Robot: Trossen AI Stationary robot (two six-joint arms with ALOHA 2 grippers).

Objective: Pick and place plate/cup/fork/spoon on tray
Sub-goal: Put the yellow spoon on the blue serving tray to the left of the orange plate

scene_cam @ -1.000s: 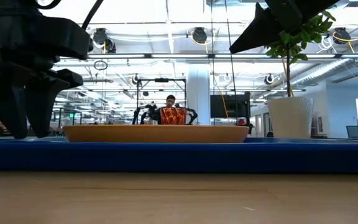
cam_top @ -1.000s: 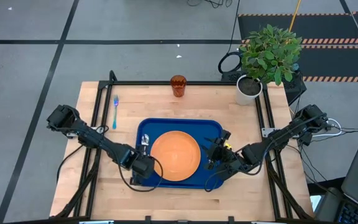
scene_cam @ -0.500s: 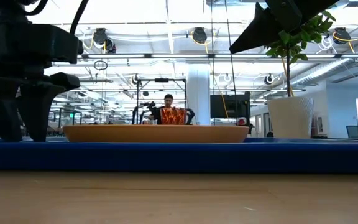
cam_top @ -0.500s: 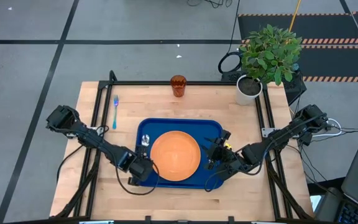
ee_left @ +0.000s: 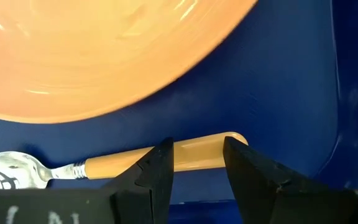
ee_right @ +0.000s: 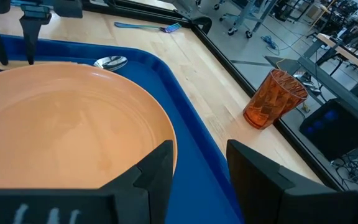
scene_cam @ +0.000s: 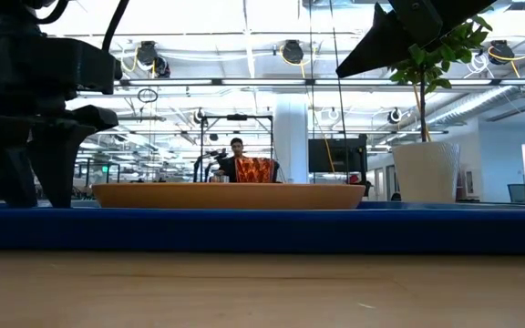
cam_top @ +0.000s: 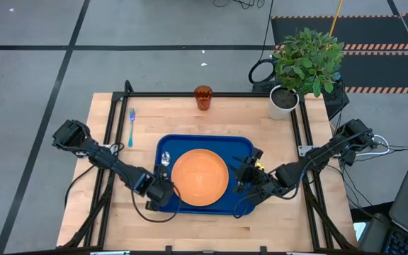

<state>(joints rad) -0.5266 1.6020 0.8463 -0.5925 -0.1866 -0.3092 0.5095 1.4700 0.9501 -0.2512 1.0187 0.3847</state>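
Note:
The orange plate (cam_top: 199, 177) lies in the dark-blue tray (cam_top: 244, 145). The spoon (cam_top: 165, 158) lies in the tray left of the plate, with its orange handle (ee_left: 194, 153) flat on the tray floor. My left gripper (cam_top: 160, 193) (ee_left: 196, 158) is open, low over the handle's free end, holding nothing. My right gripper (cam_top: 243, 180) (ee_right: 197, 168) is open and empty over the plate's right rim. The reddish cup (cam_top: 202, 97) stands on the table by the far edge. The light-blue fork (cam_top: 130, 126) lies on the table at far left.
A white pot with a green plant (cam_top: 285, 99) stands at the table's far right corner. A black frame (cam_top: 211, 94) runs around the working area. Bare wood lies between the tray and the near edge (cam_top: 204, 227).
My left gripper has drawn back a little toward the table's left edge, away from the plate, staying low over the tray. The spoon stays where it lay. My right arm has kept still.

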